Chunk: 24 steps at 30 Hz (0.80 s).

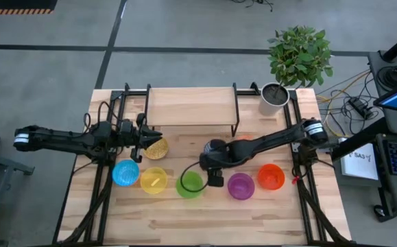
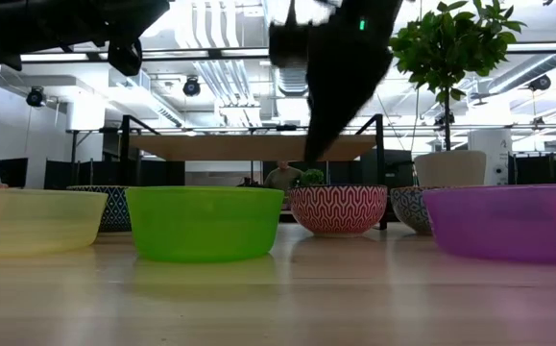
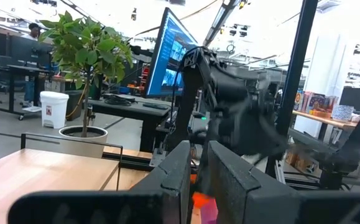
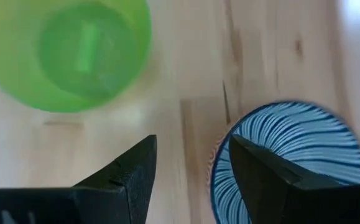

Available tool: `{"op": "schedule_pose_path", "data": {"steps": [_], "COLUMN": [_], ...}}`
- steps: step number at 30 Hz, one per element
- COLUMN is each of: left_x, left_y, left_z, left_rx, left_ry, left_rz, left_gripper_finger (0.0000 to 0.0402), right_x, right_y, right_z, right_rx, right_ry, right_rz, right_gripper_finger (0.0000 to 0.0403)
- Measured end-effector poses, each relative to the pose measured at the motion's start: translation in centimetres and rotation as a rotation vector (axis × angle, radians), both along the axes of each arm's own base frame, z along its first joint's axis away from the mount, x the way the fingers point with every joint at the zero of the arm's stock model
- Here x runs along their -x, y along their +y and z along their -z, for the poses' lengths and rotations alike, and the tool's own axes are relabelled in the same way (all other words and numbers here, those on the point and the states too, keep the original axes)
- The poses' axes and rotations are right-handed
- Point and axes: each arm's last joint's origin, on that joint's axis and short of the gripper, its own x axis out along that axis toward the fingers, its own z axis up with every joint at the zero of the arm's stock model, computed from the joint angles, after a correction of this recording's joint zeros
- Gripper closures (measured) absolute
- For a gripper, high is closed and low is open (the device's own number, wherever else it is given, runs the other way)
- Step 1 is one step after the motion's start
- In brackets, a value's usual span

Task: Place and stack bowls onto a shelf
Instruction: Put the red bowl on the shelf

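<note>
the right gripper (image 4: 189, 171), fingers spread wide, is hanging over the blue-and-white bowl's (image 4: 291, 158) rim to grab it; the left gripper (image 1: 145, 135), nearly closed, is waiting near the shelf (image 1: 191, 106).

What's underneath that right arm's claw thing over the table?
Below the open right end effector lie bare tabletop and the blue-and-white bowl's rim; the green bowl sits beside. From above, the arm covers that patterned bowl.
</note>
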Motion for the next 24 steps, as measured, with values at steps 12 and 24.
{"op": "schedule_pose_path", "data": {"steps": [12,24], "left_x": [0.0,0.0], "left_y": [0.0,0.0], "left_z": [0.0,0.0], "left_rx": [0.0,0.0], "left_ry": [0.001,0.001], "left_rz": [-0.001,-0.002], "left_gripper_finger": [0.0361,0.0361], "right_x": [-0.3,-0.2], "right_y": [-0.1,-0.1], "right_z": [3.7,3.2], "right_rx": [0.063,0.05], "right_ry": [0.138,0.13], "right_rz": [0.066,0.061], "right_gripper_finger": [0.0261,0.0388]}}
